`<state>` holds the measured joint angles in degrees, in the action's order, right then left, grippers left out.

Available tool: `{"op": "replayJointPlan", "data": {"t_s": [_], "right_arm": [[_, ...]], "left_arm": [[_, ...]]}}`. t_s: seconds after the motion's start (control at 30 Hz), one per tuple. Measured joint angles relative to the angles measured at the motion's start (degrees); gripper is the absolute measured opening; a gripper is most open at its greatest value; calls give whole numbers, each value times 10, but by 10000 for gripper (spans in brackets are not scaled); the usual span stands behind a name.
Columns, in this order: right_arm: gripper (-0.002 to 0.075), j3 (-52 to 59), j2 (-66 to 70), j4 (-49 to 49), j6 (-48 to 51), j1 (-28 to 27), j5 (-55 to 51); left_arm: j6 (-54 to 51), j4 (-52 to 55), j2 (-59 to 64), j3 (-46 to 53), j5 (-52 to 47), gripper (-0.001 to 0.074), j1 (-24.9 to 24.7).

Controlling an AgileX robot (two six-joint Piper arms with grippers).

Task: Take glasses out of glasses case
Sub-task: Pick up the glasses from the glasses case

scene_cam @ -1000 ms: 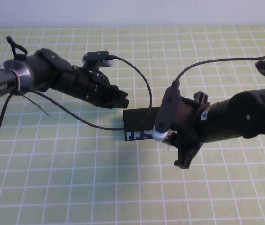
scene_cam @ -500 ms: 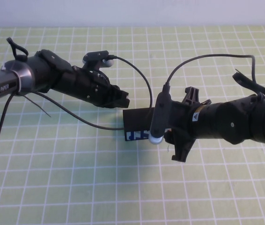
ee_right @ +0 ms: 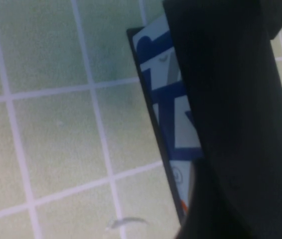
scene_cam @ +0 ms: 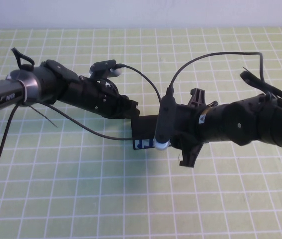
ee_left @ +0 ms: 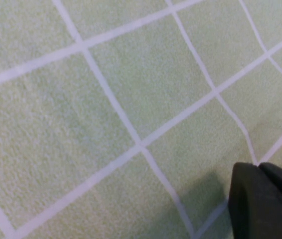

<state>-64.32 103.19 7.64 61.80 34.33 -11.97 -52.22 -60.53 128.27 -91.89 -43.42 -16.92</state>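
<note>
Right hand is down over the right part of the case, hidden under its own wrist and camera, so whether it's apart or together I cannot tell. In the right wrist view a dark hand part crosses the case's white-blue lettered side. Left hand sits at the case's back left corner, touching or just beside it; its fingers are together. The case lies mid-desk, long axis running left to right between the two arms, lettered side facing the robot. Glasses aren't visible, and I can't tell whether the lid is up. Both hands are at the case, the right one lying more over it.
</note>
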Motion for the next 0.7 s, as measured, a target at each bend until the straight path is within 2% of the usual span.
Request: {"op": "replayJointPlan", "data": {"t_s": [0.3,0.7], "right_arm": [[314,-36,37,-1,1,0,-39],[298,-38,56,-17,1,0,-7]], "left_arm": [[-5,-2,0,0,0,-4,0],[-6,-2,0,0,-5,-4,0]]}}
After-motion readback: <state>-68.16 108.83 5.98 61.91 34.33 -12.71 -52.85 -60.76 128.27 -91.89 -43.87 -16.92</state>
